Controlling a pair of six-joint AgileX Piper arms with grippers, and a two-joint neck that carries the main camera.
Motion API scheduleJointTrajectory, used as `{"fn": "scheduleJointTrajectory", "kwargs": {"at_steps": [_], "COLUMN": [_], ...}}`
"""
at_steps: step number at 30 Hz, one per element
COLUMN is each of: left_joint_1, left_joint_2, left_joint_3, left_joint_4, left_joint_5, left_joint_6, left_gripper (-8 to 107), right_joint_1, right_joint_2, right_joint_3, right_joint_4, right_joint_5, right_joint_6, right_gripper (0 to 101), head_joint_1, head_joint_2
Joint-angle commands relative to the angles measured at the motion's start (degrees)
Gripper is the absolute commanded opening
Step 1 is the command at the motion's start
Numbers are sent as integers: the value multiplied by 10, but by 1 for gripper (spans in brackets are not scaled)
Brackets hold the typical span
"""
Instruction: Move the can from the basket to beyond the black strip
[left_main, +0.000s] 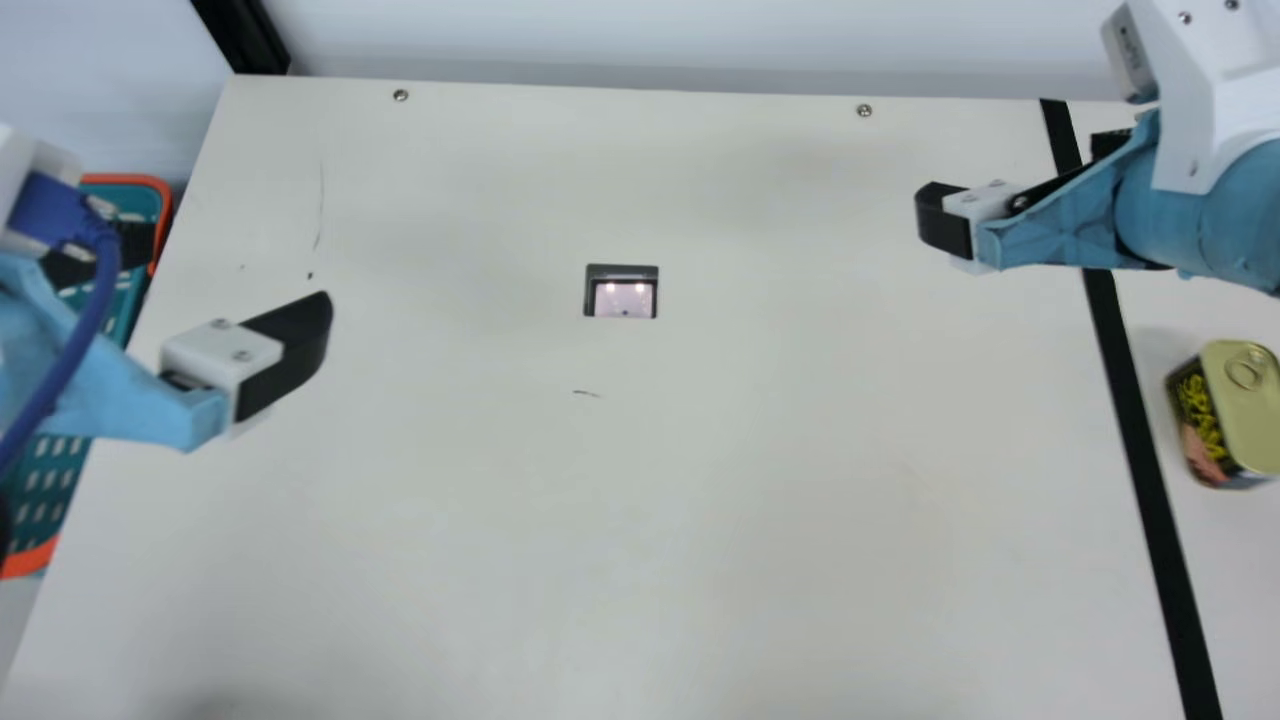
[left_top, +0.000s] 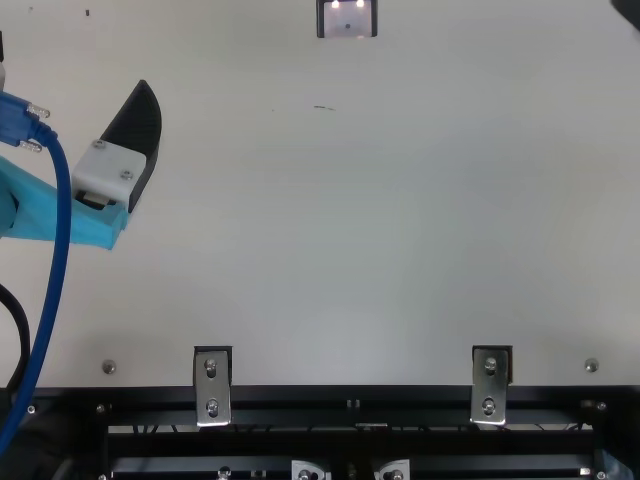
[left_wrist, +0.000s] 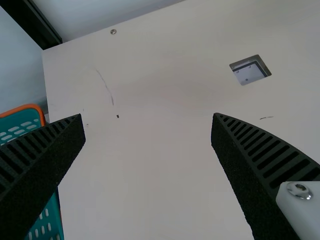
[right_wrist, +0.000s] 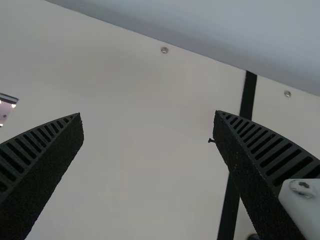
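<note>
Resting beyond the black strip (left_main: 1137, 430), the can (left_main: 1240, 420) lies apart from the wide-open right end effector (left_main: 1018, 183).

The gold-lidded can (left_main: 1242, 410) sits upright beyond the black strip (left_main: 1137, 430), opposite the basket (left_main: 45, 490).

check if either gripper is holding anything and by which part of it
Nothing is held: the left gripper and right gripper are open and empty. The ring-pull can sits beyond the black strip.
</note>
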Motion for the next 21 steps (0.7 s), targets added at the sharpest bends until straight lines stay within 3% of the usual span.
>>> {"fn": "scheduleJointTrajectory", "kwargs": {"at_steps": [1, 4, 5, 21], "left_joint_1": [0, 0, 0, -4], "left_joint_2": [0, 0, 0, 3], "left_joint_3": [0, 0, 0, -5], "left_joint_4": [0, 0, 0, 4], "left_joint_5": [0, 0, 0, 0], "left_joint_6": [0, 0, 0, -3], "left_gripper": [90, 90, 90, 90], "right_joint_1": [29, 56, 41, 67], "right_joint_2": [5, 13, 11, 13], "right_joint_3": [-11, -26, -21, -35], "right_joint_4": [-19, -49, -31, -70], "right_joint_5": [4, 17, 9, 27], "right_joint_6": [25, 51, 38, 83], "right_gripper": [101, 101, 101, 101], "head_joint_1": [1, 1, 1, 1], "head_joint_2": [11, 11, 11, 11]}}
